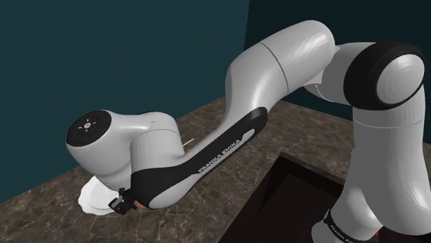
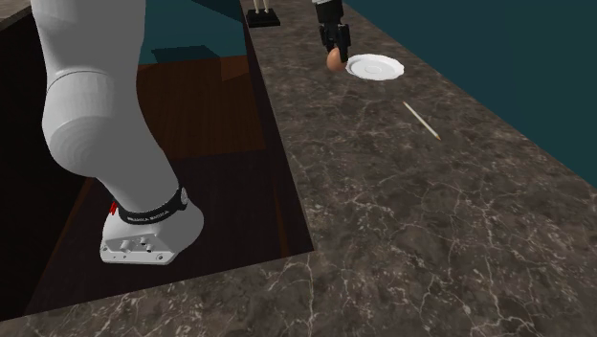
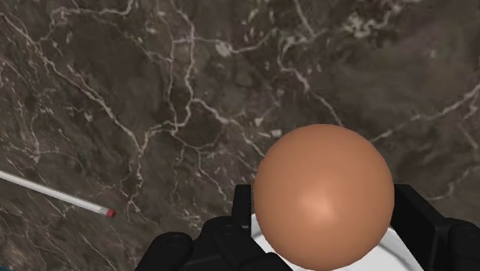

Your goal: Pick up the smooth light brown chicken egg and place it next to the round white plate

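Note:
A smooth light brown egg (image 3: 323,196) sits between the two black fingers (image 3: 421,219) of my gripper (image 3: 331,212), which is shut on it. In the second exterior view the gripper (image 2: 332,40) points down with the egg (image 2: 333,58) at its tip, just beside the rim of the round white plate (image 2: 374,68). The plate's white edge (image 3: 260,237) shows under the egg in the wrist view. In the shoulder view the arm's wrist hides most of the plate (image 1: 92,197), and a sliver of the egg (image 1: 140,205) shows by the gripper (image 1: 126,203). Whether the egg touches the counter I cannot tell.
The dark marbled counter (image 2: 411,230) carries a thin pale stick (image 2: 422,121) with a red tip (image 3: 110,212), lying past the plate. A deep brown recess (image 2: 225,144) holds the arm's base (image 2: 143,235). A small black stand (image 2: 262,15) sits at the counter's far edge. Teal walls lie behind.

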Tool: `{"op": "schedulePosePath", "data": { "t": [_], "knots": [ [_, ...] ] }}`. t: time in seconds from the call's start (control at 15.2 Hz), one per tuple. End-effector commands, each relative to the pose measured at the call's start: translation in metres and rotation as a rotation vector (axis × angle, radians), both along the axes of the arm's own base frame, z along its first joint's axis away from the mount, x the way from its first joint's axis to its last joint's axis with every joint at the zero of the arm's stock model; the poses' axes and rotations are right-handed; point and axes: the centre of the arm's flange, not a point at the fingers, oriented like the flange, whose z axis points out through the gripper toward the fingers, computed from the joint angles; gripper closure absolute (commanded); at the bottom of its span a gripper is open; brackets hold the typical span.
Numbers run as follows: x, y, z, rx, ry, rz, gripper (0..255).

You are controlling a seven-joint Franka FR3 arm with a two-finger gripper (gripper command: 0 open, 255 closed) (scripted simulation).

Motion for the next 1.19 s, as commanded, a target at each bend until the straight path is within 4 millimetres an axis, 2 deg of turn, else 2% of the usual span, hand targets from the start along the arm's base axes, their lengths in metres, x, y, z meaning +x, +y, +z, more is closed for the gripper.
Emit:
{"op": "schedulePosePath", "data": {
  "t": [0.0,0.53,0.59,0.92,1.12],
  "knots": [
    [0.0,-0.001,-0.011,0.0,0.0,0.0,255],
    [0.0,-0.001,-0.013,0.0,0.0,0.0,255],
    [0.0,-0.001,-0.013,0.0,0.0,0.0,0],
    [0.0,-0.001,-0.013,0.0,0.0,0.0,0],
    [-0.01,0.007,0.025,0.0,0.0,0.0,0]
  ]
}}
